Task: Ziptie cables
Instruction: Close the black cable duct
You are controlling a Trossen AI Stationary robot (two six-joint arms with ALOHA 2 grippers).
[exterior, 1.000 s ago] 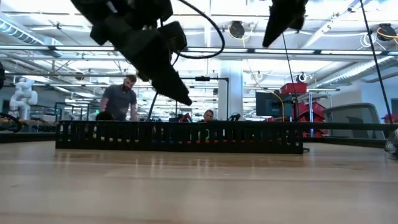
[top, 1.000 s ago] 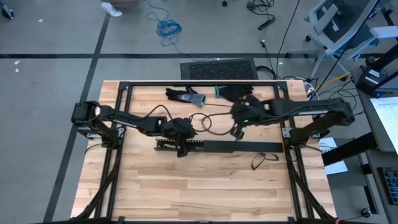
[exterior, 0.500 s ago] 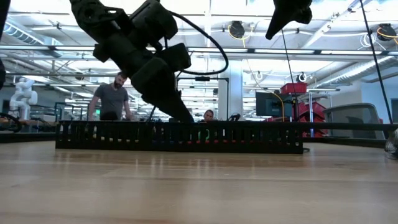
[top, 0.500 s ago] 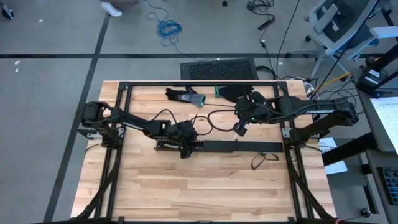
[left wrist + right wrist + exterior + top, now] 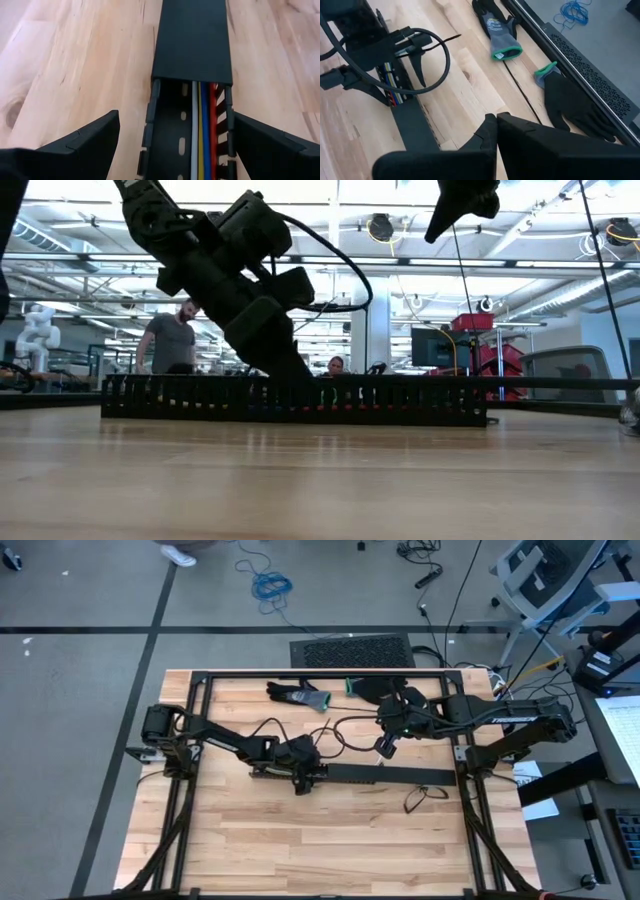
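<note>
L gripper [image 5: 172, 145] low over the open end of the black duct [image 5: 192, 40], fingers [image 5: 82, 142] spread wide, one each side of it, holding nothing. Cables [image 5: 202, 130] (white, yellow, blue, red) lie inside duct, running under its lid. R gripper [image 5: 496, 125] raised above table [image 5: 330, 840], fingers closed, empty. Two gloves [image 5: 497, 30] at table's far edge.

Bright, even overhead light washes the pale wooden tabletop [image 5: 330, 830], leaving only soft shadows. In the low view, white ceiling light strips [image 5: 330, 200] glare, silhouetting the dark arms. The left wrist view's foreground fingers [image 5: 85, 142] blur.
</note>
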